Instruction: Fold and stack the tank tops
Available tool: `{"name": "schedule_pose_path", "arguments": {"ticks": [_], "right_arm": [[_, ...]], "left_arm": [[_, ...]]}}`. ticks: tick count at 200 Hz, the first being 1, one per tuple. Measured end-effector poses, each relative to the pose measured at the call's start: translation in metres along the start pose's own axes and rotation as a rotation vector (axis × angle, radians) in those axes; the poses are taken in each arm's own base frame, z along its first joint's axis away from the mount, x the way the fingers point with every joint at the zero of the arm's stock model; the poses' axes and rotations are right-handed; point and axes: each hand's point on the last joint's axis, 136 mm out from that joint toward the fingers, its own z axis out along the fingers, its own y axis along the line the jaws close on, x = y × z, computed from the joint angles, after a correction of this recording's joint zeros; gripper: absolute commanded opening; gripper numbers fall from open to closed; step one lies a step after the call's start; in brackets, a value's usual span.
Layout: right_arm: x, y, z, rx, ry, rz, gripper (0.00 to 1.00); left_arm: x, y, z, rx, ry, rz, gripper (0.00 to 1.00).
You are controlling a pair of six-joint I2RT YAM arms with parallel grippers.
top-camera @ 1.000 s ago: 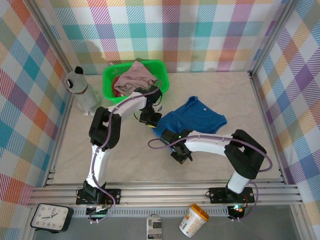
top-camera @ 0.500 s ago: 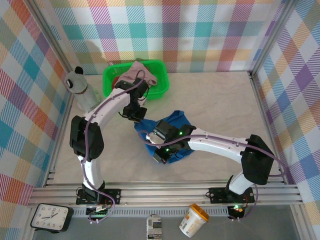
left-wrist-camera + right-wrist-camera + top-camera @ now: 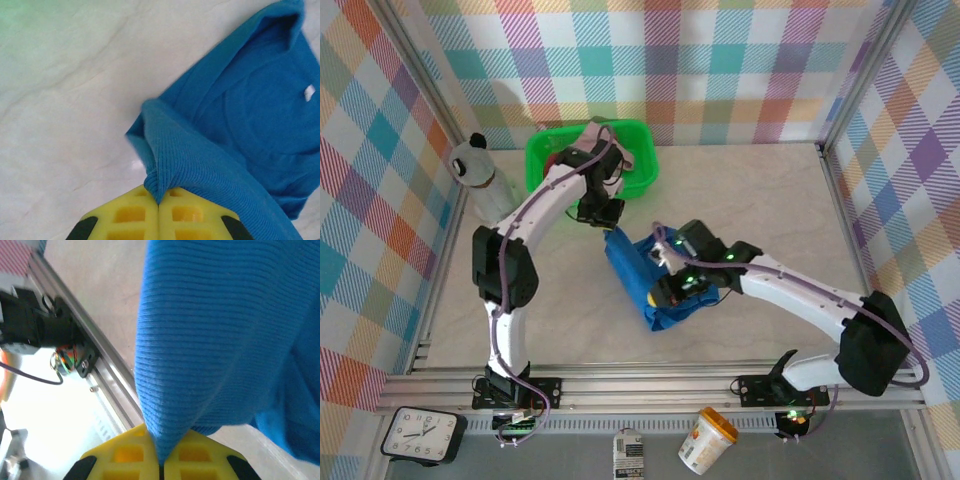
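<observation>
Royal blue tank top [image 3: 667,288] lying part-folded on worktop [image 3: 775,190], stretching between both claws. Left claw [image 3: 158,201] clenching ribbed edge, rest of cloth spreading ahead and to its right. Right claw [image 3: 161,460] gripping another fold, cloth hanging from it. Mauve-pink tank top [image 3: 597,134] sitting in green basket [image 3: 642,150], just behind left claw.

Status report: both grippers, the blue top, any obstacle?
Left gripper shut on blue tank top. Right gripper shut on it too. Green basket behind, apart.
</observation>
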Motion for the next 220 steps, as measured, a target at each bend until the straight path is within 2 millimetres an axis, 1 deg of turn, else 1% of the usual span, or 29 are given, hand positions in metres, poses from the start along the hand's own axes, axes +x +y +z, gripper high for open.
{"name": "schedule_pose_path", "arguments": {"ticks": [24,53,68,95,134,142,179,197,220], "right_arm": [[0.001,-0.031,-0.012,-0.020,-0.019,0.155,0.06],[-0.001,-0.052,-0.024,-0.039,-0.049,0.258,0.06],[-0.003,-0.061,-0.030,-0.037,-0.066,0.291,0.06],[-0.006,-0.074,-0.038,-0.034,-0.092,0.338,0.06],[0.001,-0.101,-0.039,-0.008,-0.095,0.411,0.09],[0.003,-0.106,-0.038,0.003,-0.091,0.426,0.10],[0.007,-0.127,-0.037,0.060,-0.093,0.473,0.12],[0.010,-0.138,-0.035,0.090,-0.085,0.499,0.12],[0.013,-0.146,-0.035,0.129,-0.085,0.514,0.12]], "left_arm": [[-0.022,-0.022,0.020,0.061,0.011,0.005,0.00],[-0.046,-0.045,0.046,0.108,0.013,0.023,0.00],[-0.053,-0.054,0.056,0.124,0.014,0.030,0.00],[-0.060,-0.062,0.067,0.142,0.011,0.037,0.00],[-0.073,-0.074,0.071,0.201,-0.028,0.020,0.01],[-0.077,-0.076,0.074,0.214,-0.034,0.016,0.03],[-0.086,-0.084,0.096,0.259,-0.040,0.000,0.20],[-0.094,-0.089,0.097,0.284,-0.067,0.000,0.30],[-0.104,-0.096,0.094,0.321,-0.108,0.006,0.32]]}}
